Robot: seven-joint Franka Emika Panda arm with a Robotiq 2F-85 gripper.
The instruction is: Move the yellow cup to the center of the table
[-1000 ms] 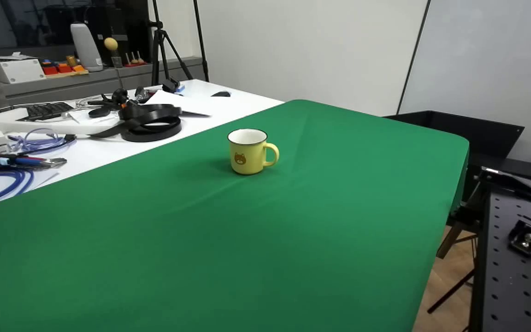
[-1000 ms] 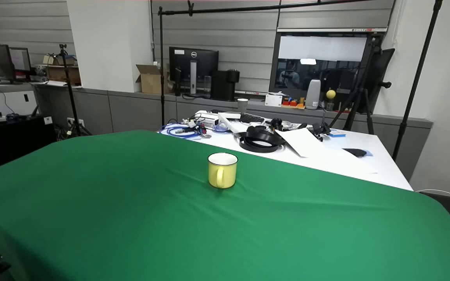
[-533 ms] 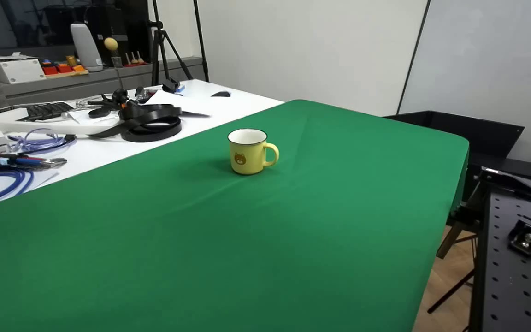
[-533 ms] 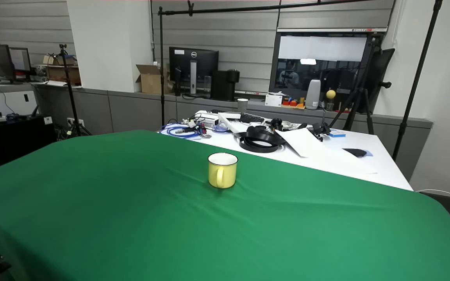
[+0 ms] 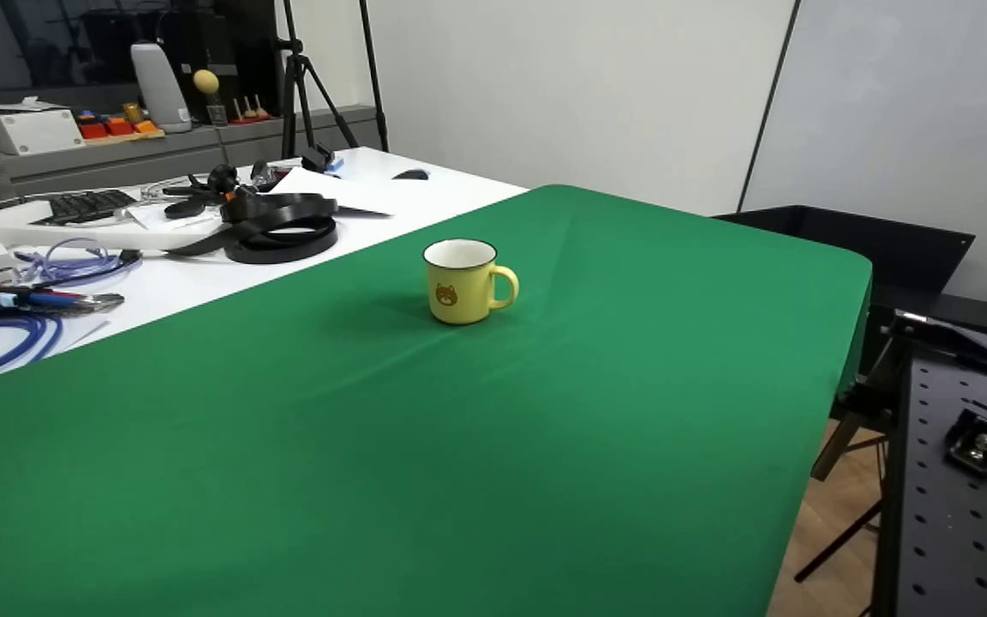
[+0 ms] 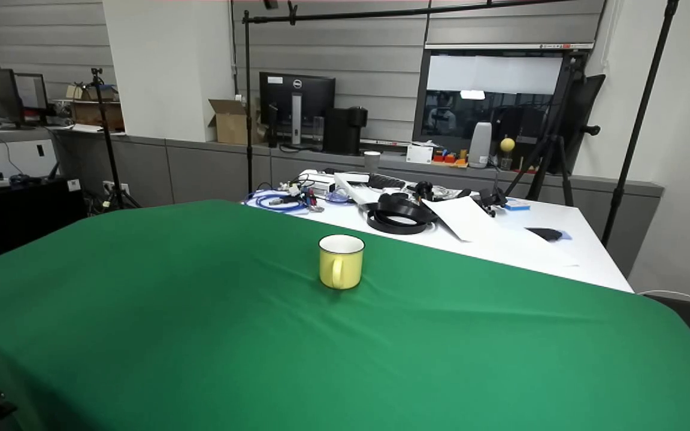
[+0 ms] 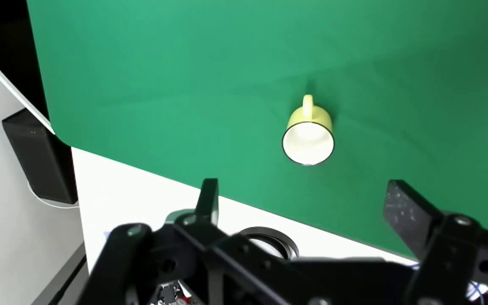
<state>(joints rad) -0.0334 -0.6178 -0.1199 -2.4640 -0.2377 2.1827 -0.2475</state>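
Green-clothed table (image 5: pixel 459 463) beside cluttered white table (image 5: pixel 451 190), pale wall (image 5: pixel 579 94) behind; yellow cup (image 6: pixel 348 267) upright on green. Gripper (image 7: pixel 302 190) fingers (image 7: pixel 409 214) spread wide, holding nothing.

Yellow cup (image 5: pixel 463 290), dark-rimmed, pale inside, bear-marked, upright on the green-covered table (image 5: pixel 459 463), near one edge.

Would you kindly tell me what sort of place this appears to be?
Most likely a robotics lab or similar workspace: a robot pincer shows in the wrist view, a computer monitor stands in the background, and a black tripod rises beyond the white table.
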